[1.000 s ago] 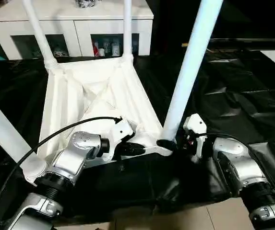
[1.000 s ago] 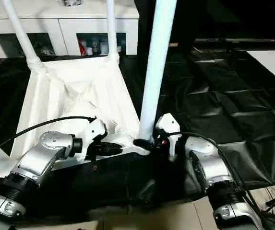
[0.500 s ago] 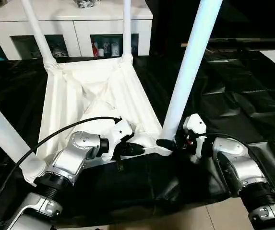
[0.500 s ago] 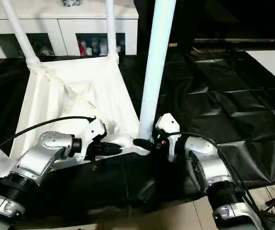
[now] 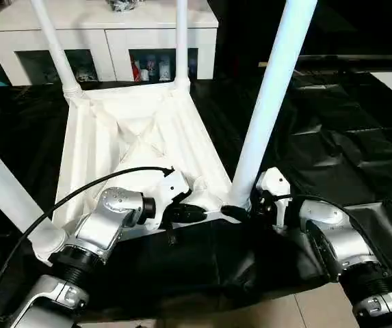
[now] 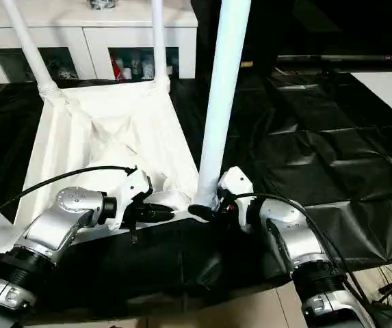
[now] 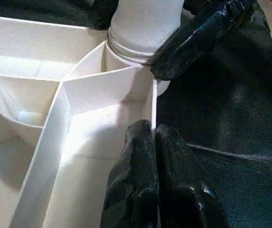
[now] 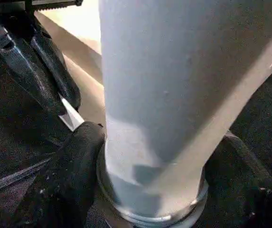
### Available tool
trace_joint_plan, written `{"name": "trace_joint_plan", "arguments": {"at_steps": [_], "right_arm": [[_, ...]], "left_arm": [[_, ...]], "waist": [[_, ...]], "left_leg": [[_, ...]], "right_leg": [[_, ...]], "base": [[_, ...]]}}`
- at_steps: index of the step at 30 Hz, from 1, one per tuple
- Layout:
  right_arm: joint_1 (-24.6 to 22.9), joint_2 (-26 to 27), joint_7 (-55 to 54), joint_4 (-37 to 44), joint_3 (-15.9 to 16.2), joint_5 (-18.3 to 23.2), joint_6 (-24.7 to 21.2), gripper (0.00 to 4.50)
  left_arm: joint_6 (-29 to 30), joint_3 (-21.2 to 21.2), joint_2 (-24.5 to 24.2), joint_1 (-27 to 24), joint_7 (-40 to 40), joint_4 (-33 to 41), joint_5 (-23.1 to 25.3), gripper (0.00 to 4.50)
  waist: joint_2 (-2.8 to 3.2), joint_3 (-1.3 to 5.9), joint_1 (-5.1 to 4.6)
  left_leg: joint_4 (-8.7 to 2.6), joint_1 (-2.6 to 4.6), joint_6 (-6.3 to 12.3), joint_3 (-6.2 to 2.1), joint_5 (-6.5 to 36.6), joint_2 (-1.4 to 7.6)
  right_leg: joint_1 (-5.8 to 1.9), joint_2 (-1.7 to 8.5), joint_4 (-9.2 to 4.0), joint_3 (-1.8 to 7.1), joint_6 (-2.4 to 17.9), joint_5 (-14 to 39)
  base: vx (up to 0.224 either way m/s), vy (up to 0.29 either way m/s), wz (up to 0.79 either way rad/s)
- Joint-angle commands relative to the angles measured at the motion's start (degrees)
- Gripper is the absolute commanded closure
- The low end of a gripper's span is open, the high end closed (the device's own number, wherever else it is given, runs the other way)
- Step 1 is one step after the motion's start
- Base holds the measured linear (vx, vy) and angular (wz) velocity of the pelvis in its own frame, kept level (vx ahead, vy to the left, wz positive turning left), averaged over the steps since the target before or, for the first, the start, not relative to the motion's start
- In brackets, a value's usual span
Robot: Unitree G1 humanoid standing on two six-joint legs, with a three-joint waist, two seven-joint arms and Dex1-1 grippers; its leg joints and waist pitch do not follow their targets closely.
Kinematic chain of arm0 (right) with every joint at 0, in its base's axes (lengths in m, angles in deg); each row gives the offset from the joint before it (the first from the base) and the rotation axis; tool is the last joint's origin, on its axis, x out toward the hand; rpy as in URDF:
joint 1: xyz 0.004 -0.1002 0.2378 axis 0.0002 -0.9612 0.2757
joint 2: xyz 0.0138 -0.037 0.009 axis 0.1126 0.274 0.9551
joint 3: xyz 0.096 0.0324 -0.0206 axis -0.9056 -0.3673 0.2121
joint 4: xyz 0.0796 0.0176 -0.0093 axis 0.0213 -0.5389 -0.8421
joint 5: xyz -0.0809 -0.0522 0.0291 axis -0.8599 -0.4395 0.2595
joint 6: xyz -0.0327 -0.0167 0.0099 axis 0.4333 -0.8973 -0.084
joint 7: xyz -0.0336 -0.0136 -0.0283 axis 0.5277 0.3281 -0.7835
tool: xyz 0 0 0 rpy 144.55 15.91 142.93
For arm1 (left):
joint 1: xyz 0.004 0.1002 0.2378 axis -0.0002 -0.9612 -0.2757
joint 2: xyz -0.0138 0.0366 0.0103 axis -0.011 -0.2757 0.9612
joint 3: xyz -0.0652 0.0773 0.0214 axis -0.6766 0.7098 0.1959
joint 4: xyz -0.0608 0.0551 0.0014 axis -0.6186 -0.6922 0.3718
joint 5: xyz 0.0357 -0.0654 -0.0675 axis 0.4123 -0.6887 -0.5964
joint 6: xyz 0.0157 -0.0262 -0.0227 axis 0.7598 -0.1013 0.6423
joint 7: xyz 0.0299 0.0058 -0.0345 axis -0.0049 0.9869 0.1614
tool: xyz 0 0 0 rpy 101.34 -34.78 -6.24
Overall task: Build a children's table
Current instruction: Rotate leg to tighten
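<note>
Children's table (image 5: 137, 147) lies upside down on black sheet (image 5: 332, 143), legs up; left gripper (image 7: 153, 137) clamps its near edge wall, right gripper (image 8: 150, 190) straddles near-right leg (image 5: 267, 102) base, can't tell if gripping

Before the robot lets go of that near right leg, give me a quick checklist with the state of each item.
1. Left gripper pinching the tabletop rim: ok, shut on the thin near edge wall.
2. Right gripper around the near right leg: ok, fingers straddle its base.
3. Whether the right fingers press the leg: cannot tell.
4. Leg seated in its corner socket: ok, base sits in the round collar; depth cannot tell.
5. Leg standing straight: cannot tell, it appears to lean in the head views.
6. Two far legs in their sockets: ok.
</note>
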State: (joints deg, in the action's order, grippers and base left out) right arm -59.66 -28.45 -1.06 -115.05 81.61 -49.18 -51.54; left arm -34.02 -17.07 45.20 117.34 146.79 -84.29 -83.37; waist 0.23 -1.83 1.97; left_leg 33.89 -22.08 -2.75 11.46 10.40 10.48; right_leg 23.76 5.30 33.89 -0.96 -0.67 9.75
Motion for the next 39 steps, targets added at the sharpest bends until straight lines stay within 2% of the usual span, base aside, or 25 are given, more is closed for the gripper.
{"name": "trace_joint_plan", "arguments": {"at_steps": [1, 3, 7, 14, 17, 20, 23, 24, 26, 28, 29, 30, 31, 33, 36, 39], "right_arm": [[-0.93, -0.59, 0.19, -1.39, -0.12, -0.36, -0.91, 1.47], [-0.99, -0.45, 0.39, -1.36, -0.21, -0.22, -0.88, 1.68], [-1.02, -0.31, 0.31, -1.40, -0.22, -0.13, -0.76, 1.80], [-1.06, -0.01, 0.19, -1.44, -0.45, 0.00, -0.82, 1.85], [-1.05, 0.43, -0.39, -1.55, -1.04, 0.44, -0.72, 1.86], [-0.03, 2.08, -5.11, -3.38, -2.91, 0.40, 0.22, 1.86], [2.02, 5.18, -14.75, -7.01, -5.58, -0.04, -1.47, 1.86], [3.47, 8.75, -23.69, -9.46, -7.89, 0.00, -2.68, 1.86], [4.05, 10.61, -27.71, -10.38, -9.08, 0.43, -3.55, 1.86], [5.12, 12.95, -34.40, -12.30, -10.17, -0.07, -4.34, 1.86], [5.90, 14.23, -38.70, -13.89, -10.24, -1.00, -4.69, 1.86], [7.13, 15.88, -44.15, -16.18, -9.89, -2.58, -4.67, 1.86], [7.93, 16.95, -47.15, -17.45, -9.80, -3.18, -4.68, 1.86], [9.36, 18.88, -50.71, -19.35, -10.13, -3.14, -4.84, 1.86], [12.43, 22.26, -55.42, -22.71, -10.93, -3.34, -4.67, 1.86], [13.37, 23.44, -54.61, -23.22, -10.20, -4.13, -2.89, 1.86]], "left_arm": [[0.26, 1.27, 0.27, -0.41, 1.63, 1.25, -1.19, 4.50], [0.33, 1.26, 0.26, -0.41, 1.68, 1.30, -1.18, 4.50], [0.45, 1.34, 0.21, -0.48, 1.79, 1.41, -1.14, 4.50], [0.60, 1.39, 0.05, -0.58, 1.98, 1.49, -1.15, 4.50], [0.56, 1.47, 0.06, -0.66, 1.93, 1.46, -1.06, 4.50], [0.41, 1.34, 0.42, -0.57, 1.31, 0.82, -0.91, 4.50], [0.55, 1.19, 2.49, 0.19, -3.00, -1.67, 0.62, 4.50], [0.93, 0.63, 5.65, 1.54, -9.27, -5.13, 2.28, 4.50], [1.19, 0.22, 7.38, 2.37, -12.65, -7.05, 2.98, 4.50], [1.98, -0.29, 9.91, 3.77, -17.91, -9.89, 4.16, 4.50], [2.35, -0.43, 11.47, 4.84, -21.11, -11.78, 4.95, 4.50], [2.88, -0.47, 13.46, 6.38, -24.84, -14.37, 5.88, 4.50], [2.93, -0.59, 14.64, 7.38, -27.04, -15.95, 6.31, 4.50], [2.60, -0.83, 16.38, 8.91, -29.67, -18.24, 6.61, 4.50], [0.31, -1.17, 18.76, 11.56, -32.98, -22.37, 7.76, 4.50], [-1.36, -1.21, 19.53, 12.62, -33.29, -23.95, 8.04, 4.50]], "waist": [[-0.09, 3.15, -0.12], [-0.02, 3.15, -0.11], [-0.11, 3.20, -0.09], [-0.10, 3.18, -0.13], [-0.16, 3.17, -0.12], [-0.12, 3.08, -0.25], [-0.13, 2.86, -0.82], [-0.10, 2.76, -1.20], [-0.27, 2.84, -1.68], [-0.41, 2.75, -1.80], [-0.31, 2.79, -1.87], [-0.54, 2.83, -1.86], [-0.43, 2.89, -1.84], [-0.35, 2.88, -1.96], [-0.44, 3.02, -1.90], [-0.50, 3.04, -1.68]], "left_leg": [[-4.12, 1.13, 3.94, -0.89, 13.73, 2.26], [-4.13, 1.17, 4.04, -0.90, 13.68, 2.27], [-4.05, 1.17, 4.16, -0.87, 13.24, 2.25], [-4.09, 1.15, 4.02, -0.89, 13.59, 2.25], [-4.09, 1.16, 4.05, -0.88, 13.59, 2.26], [-4.14, 1.06, 3.85, -0.88, 13.96, 2.22], [-4.51, 1.00, 2.19, -1.05, 16.66, 2.22], [-4.62, 1.10, 1.14, -1.12, 18.31, 2.11], [-4.61, 1.31, -0.24, -1.28, 19.71, 1.99], [-4.63, 1.22, -0.16, -1.27, 20.68, 1.95], [-4.51, 1.39, -0.47, -1.19, 20.83, 1.90], [-4.60, 1.36, -0.54, -1.30, 21.01, 1.81], [-4.60, 1.30, -0.61, -1.32, 20.71, 1.83], [-4.62, 1.57, -1.04, -1.37, 22.53, 1.73], [-4.69, 1.43, -0.56, -1.38, 22.27, 1.67], [-4.71, 1.22, 0.04, -1.29, 21.21, 1.67]], "right_leg": [[-2.67, 1.80, -3.37, 0.92, 14.66, 7.73], [-2.66, 1.77, -3.33, 0.89, 14.77, 7.42], [-2.70, 1.79, -3.26, 0.90, 14.94, 6.94], [-2.70, 1.78, -3.30, 0.89, 14.80, 7.47], [-2.68, 1.81, -3.34, 0.90, 14.70, 7.80], [-2.57, 1.90, -3.45, 0.93, 14.71, 8.66], [-2.41, 1.87, -3.75, 0.89, 13.57, 13.12], [-2.21, 1.83, -4.02, 0.86, 12.84, 15.90], [-2.05, 1.86, -4.23, 0.86, 11.86, 18.74], [-1.89, 1.88, -4.66, 0.90, 10.67, 20.71], [-1.45, 1.83, -4.75, 0.99, 10.44, 20.90], [-1.66, 1.77, -4.87, 0.86, 10.19, 21.41], [-1.62, 1.82, -4.73, 0.89, 10.14, 20.99], [-1.28, 1.76, -4.98, 0.82, 9.42, 21.74], [-1.37, 1.68, -4.97, 0.81, 9.03, 19.55], [-1.67, 1.72, -4.79, 0.79, 9.37, 16.80]], "base": [[0.000, 0.000, 0.00], [0.000, 0.000, 0.00], [0.000, 0.000, 0.00], [0.000, 0.000, 0.00], [0.000, 0.000, 0.00], [0.000, 0.000, 0.00], [0.000, 0.000, 0.00], [0.000, 0.000, 0.00], [0.000, 0.000, 0.00], [0.000, 0.000, 0.00], [0.000, 0.000, 0.00], [0.000, 0.000, 0.00], [0.000, 0.000, 0.00], [0.000, 0.000, 0.00], [0.000, 0.000, 0.00], [0.000, 0.000, 0.00]]}}
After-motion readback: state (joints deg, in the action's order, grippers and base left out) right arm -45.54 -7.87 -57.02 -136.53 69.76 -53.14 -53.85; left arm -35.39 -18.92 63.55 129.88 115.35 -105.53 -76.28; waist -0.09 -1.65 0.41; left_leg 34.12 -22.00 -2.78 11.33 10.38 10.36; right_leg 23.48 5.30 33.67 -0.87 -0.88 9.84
